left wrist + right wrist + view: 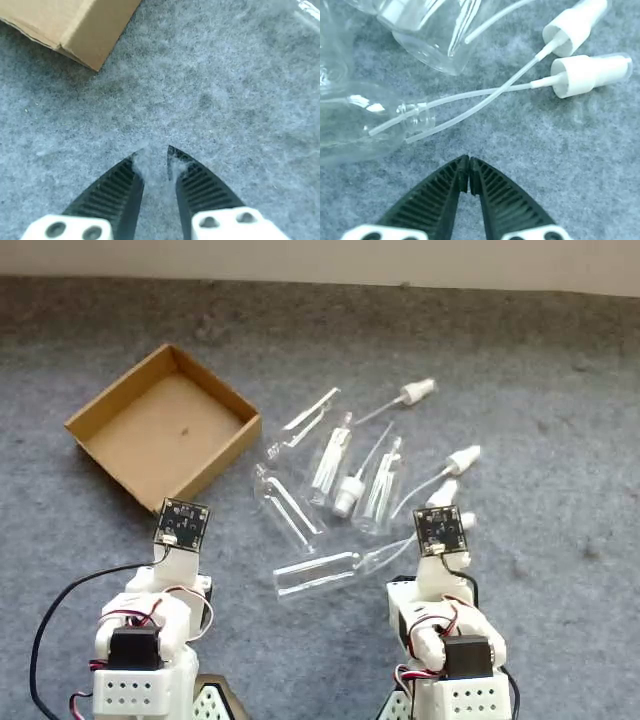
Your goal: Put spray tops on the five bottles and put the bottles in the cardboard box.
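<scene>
The clear plastic bottles [330, 455] lie on their sides in a loose cluster in the middle of the grey felt-covered table [560, 390], none of them in the box. The nearest bottle [315, 573] points its open neck toward the right arm; in the right wrist view this bottle [355, 125] has the thin tube of one white spray top [590, 72] running into its neck, while the tube of a second white spray top [575, 25] crosses over it and ends just beside the neck. Another spray top [415, 392] lies on the far side of the cluster, and one more [347, 498] sits among the bottles. The brown cardboard box [215, 462] stands open beside the cluster, on the left arm's side, with its floor bare. The right end effector [469, 159] hangs just short of the nearest bottle's neck, fingertips pressed together on nothing. The left end effector [155, 150] hangs over bare felt near a corner of the box [95, 30], fingertips slightly apart, gripping nothing.
</scene>
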